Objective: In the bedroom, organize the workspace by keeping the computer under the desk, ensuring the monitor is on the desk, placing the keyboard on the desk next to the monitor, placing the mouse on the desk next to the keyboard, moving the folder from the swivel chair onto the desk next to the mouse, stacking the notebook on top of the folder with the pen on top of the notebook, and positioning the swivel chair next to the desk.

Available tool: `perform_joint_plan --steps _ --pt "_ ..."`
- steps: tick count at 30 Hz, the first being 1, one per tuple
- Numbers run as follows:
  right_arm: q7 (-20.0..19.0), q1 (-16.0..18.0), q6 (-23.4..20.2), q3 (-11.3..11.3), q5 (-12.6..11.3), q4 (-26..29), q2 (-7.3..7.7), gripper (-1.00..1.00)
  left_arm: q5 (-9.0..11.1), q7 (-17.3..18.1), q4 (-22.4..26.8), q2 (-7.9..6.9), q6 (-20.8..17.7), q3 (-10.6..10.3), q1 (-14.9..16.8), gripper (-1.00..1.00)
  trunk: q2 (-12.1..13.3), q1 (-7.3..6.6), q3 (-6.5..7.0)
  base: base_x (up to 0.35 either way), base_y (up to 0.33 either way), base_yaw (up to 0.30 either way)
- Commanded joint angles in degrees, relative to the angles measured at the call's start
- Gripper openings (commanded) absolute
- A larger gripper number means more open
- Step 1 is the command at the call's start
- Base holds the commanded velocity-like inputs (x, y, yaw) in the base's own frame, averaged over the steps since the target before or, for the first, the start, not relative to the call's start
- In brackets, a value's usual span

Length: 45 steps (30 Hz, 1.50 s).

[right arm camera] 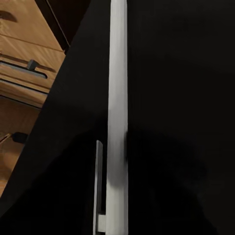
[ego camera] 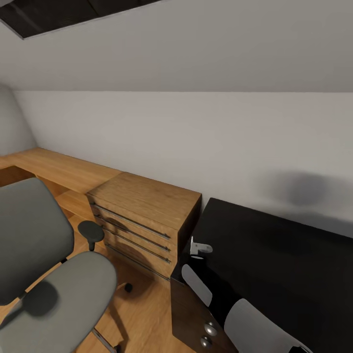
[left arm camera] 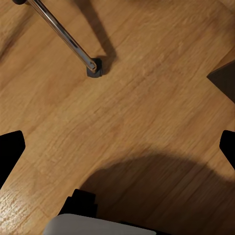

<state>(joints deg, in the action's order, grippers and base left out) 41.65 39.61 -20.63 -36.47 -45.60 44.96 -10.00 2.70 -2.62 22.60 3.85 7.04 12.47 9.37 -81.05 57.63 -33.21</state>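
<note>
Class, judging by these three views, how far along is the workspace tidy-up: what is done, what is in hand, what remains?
Done: the swivel chair stands close to the desk. In hand: a pale thin stick, perhaps the pen, hangs over the desk in the right wrist view; its grip is hidden. The left gripper is open over the floor. Left: the stack and the devices cannot be checked here.

Looking straight down on a light wooden floor (left arm camera: 147,112) with visible plank grain. One chrome leg of the swivel chair (left arm camera: 63,34) slanting across the boards, ending in a small dark castor (left arm camera: 95,68) resting on the wood. Dark fingertips (left arm camera: 10,149) of the left gripper (left arm camera: 117,147) at opposite edges, spread wide apart with bare floor between. Broad rounded shadow (left arm camera: 156,196) spreading over the planks.
</note>
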Motion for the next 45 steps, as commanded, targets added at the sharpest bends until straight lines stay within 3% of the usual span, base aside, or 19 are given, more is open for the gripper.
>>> perform_joint_plan --steps 1,10,12,16,18,20,26,33,45 --pt "0.36 0.03 -0.29 -0.05 -0.74 -4.53 0.0 -1.0 0.28 -0.1 -0.02 0.02 0.17 0.01 0.03 1.0 -0.02 0.0 -0.06 0.0 0.0 0.0" --pt "0.94 0.03 -0.2 -0.02 -0.63 -1.86 0.0 -1.0 0.22 -0.16 -0.02 0.02 0.17 0.01 0.03 1.0 3.59 -1.97 1.55 0.0 0.0 0.0" --pt "7.44 -0.08 -0.19 -0.16 -0.7 4.55 0.06 -1.0 0.23 -0.2 -0.05 0.04 0.17 0.01 0.03 1.0 4.39 -2.41 1.91 0.0 0.0 0.0" --pt "13.06 -0.45 -0.23 -0.22 -0.83 10.05 1.42 -1.0 0.26 -0.25 -0.13 0.08 0.17 0.01 0.03 1.0 5.99 -3.29 2.63 0.0 0.0 0.0" --pt "15.76 -1.17 -0.26 -0.24 -0.9 14.35 2.79 -1.0 0.27 -0.26 -0.16 0.09 0.17 0.01 0.03 1.0 6.8 -3.73 2.99 0.0 0.0 0.0" --pt "18.05 -4.17 -0.52 -0.32 -0.99 25.56 7.34 -1.0 0.28 -0.33 -0.19 0.06 0.1 0.01 0.03 1.0 7.6 -4.17 3.35 0.0 0.0 0.0" --pt "18.71 -7.43 -2.27 -0.35 -1.0 37.68 11.57 -1.0 0.28 -0.36 -0.19 0.04 0.08 0.01 0.03 1.0 10.0 -5.49 4.42 0.0 0.0 0.0" --pt "18.81 -8.69 -2.93 -0.31 -0.99 41.18 12.96 -1.0 0.28 -0.37 -0.19 0.02 0.08 0.01 0.03 1.0 12.81 -7.02 5.68 0.0 0.0 0.0" --pt "18.52 -8.85 -2.57 -0.29 -0.9 41.74 13.25 -1.0 0.28 -0.3 -0.19 0.02 0.08 0.01 0.03 1.0 17.63 -9.66 7.84 0.0 0.0 0.0"
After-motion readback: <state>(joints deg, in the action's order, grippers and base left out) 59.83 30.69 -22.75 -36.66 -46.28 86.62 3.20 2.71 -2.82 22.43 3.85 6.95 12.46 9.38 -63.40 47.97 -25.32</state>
